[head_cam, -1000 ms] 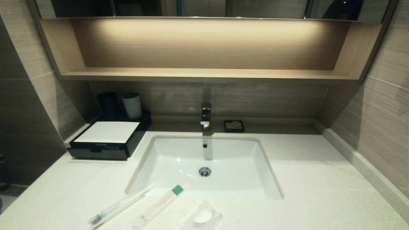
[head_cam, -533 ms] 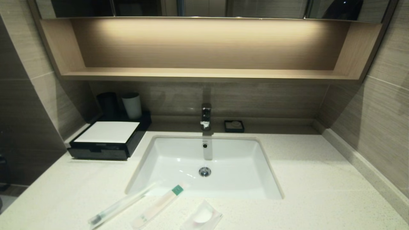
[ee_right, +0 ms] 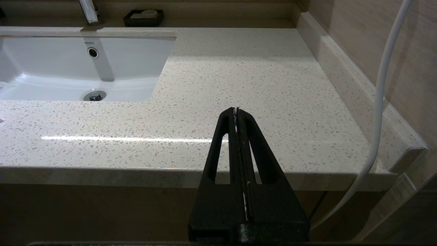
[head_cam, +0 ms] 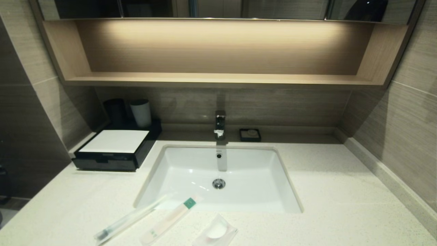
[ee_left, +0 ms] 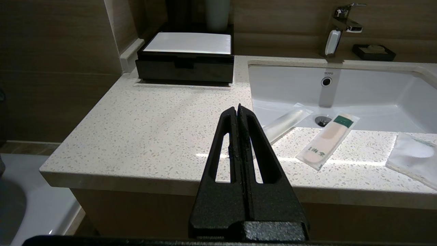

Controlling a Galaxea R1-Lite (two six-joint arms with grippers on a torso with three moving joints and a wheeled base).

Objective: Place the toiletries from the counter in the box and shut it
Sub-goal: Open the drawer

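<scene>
While all 3 toiletries lie on the bench (head_cam: 341, 191) at its front edge, none is in the box (head_cam: 116, 150) yet. The clear sleeve (head_cam: 128, 218) with the dark end lies diagonally, its far end overhanging the sink (head_cam: 273, 177) rim. Just beside it lies the whitish packet (head_cam: 169, 218) with the green end, roughly parallel and also reaching the rim. The square sachet (head_cam: 216, 232) with the white disc lies near the packet, further toward the robot's right.

The box stands at the back left of the bench, against the wall, well apart from the toiletries. Its white top is flat and its drawer appears pushed in. 2 cups (head_cam: 140, 112), 1 black and 1 white, stand behind it. A small black dish (head_cam: 250, 134) sits beside the tap (head_cam: 220, 124); it is no part of the load.

The left hand (ee_left: 238, 107) is clenched with nothing in it, in front of the bench edge and aimed toward the sleeve. The right hand (ee_right: 236, 110) is likewise clenched and holds nothing, in front of the bare right part of the bench.

Step in hand, as judged: approach by the left arm. Recommended procedure: pull the drawer out first, so that each item has a place to go. Release the hand before descent. Grip each long wrapper across its narrow width near mid-length. Thin film lying flat is likely to slip; the ends overhanging the sink offer an easier pinch.
</scene>
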